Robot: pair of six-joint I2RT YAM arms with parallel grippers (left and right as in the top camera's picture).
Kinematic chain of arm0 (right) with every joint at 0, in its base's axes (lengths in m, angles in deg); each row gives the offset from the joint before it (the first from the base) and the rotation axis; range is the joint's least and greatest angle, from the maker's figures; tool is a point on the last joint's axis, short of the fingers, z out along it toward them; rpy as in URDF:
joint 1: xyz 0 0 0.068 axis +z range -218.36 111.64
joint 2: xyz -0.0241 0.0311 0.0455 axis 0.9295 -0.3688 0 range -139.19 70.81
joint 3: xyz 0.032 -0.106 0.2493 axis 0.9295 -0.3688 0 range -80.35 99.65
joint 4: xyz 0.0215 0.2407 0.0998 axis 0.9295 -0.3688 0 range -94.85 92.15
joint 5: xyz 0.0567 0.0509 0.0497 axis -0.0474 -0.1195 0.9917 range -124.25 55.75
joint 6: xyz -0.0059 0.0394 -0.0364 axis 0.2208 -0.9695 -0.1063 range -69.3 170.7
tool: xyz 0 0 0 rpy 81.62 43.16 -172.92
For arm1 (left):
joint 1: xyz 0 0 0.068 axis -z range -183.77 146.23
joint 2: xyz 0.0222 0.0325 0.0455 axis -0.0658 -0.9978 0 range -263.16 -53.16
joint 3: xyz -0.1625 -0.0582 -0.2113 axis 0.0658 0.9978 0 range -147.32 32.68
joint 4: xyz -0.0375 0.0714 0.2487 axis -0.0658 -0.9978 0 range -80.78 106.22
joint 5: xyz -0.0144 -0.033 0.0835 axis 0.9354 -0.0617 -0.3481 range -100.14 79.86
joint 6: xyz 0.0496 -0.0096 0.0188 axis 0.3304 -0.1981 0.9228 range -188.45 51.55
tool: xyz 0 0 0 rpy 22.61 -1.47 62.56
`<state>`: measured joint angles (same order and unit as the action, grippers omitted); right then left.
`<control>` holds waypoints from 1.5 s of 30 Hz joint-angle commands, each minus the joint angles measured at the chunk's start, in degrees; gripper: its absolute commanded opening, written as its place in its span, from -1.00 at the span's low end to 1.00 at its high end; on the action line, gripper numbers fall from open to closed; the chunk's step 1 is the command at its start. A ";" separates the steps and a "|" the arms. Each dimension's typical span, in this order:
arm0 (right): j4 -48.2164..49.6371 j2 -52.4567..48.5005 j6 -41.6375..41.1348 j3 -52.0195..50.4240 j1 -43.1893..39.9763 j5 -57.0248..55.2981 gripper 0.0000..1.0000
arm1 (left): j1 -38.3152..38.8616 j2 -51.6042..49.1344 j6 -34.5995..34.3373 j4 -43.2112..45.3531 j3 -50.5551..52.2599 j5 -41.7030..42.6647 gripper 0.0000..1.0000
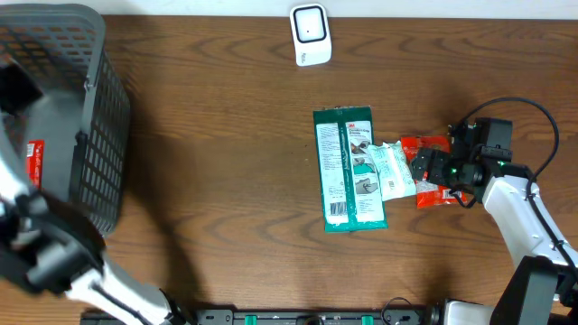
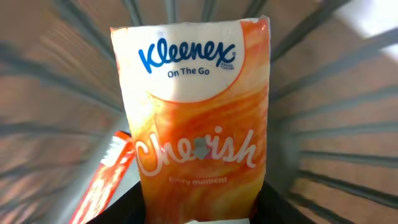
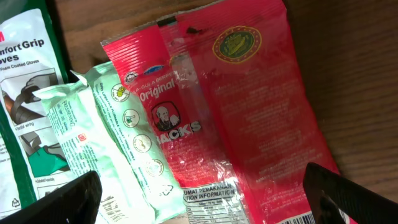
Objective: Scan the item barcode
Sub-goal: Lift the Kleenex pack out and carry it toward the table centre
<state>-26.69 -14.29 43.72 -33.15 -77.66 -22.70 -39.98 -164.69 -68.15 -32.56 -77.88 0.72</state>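
Kleenex pack (image 2: 199,112), orange and white and marked "On The Go", is filling the left wrist view. It is standing upright right before the lens, with its lower end sitting between the dark fingers of the left gripper (image 2: 199,213), whose jaws are standing partly closed and clamping it. Brown wood-grain table (image 1: 217,181) is carrying everything, with only a pale strip showing beyond its far edge. A white scanner (image 1: 310,34) is sitting at that far edge, well apart from the pack. Near the middle a green glove pack (image 1: 348,167) is lying flat, a pale green wipes packet (image 1: 393,170) is overlapping its right side, and a red snack packet (image 1: 432,171) is touching the wipes on the right. The right gripper (image 1: 424,167) is hanging over these last two with its jaws spread wide, gripping nothing. From overhead the left arm (image 1: 41,248) is showing only as a blur at the lower left, its gripper a dark blur over the basket's inside, and the wrist view is showing the fingertips at its bottom edge. The grey mesh basket (image 1: 90,135) is standing at the table's left end, surrounding the Kleenex pack. A red-and-white packet (image 2: 106,180) is lying beside the pack, its print too blurred to read.
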 commanded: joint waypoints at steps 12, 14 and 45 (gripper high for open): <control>0.11 0.44 0.20 0.68 0.35 -0.15 0.99 | 31.76 32.96 -10.71 -23.47 2.58 -0.44 -0.10; 0.09 0.44 0.20 0.68 0.35 -0.13 0.99 | 40.13 32.48 -10.71 -22.45 8.11 -0.44 -0.10; 0.09 0.44 0.20 0.68 0.35 -0.15 0.98 | 65.83 5.49 -13.35 0.76 33.38 0.50 0.68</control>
<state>-26.69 -14.29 43.72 -33.15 -77.66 -22.72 29.29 -162.35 -82.89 -30.52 -40.29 -0.20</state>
